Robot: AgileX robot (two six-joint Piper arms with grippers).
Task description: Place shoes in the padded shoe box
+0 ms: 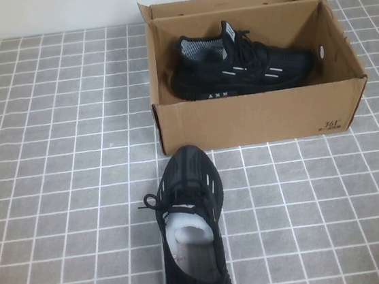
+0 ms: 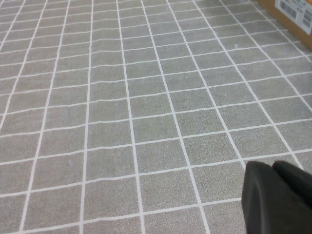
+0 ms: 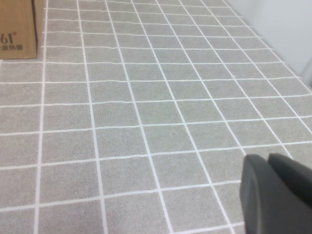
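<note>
Knit sneaker (image 1: 242, 64) in cardboard box (image 1: 255, 115), second sneaker (image 1: 190, 231) outside (paper-stuffed), left hand (image 2: 278, 197), right hand (image 3: 275, 192) over tiles, apparently pressed together.

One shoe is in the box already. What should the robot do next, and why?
Probably reach the left end effector, now over bare tiled cloth, toward the black knit sneaker lying outside the brown cardboard box. Its mate is already inside. The right end effector hovers over cloth beyond the box's corner.
</note>
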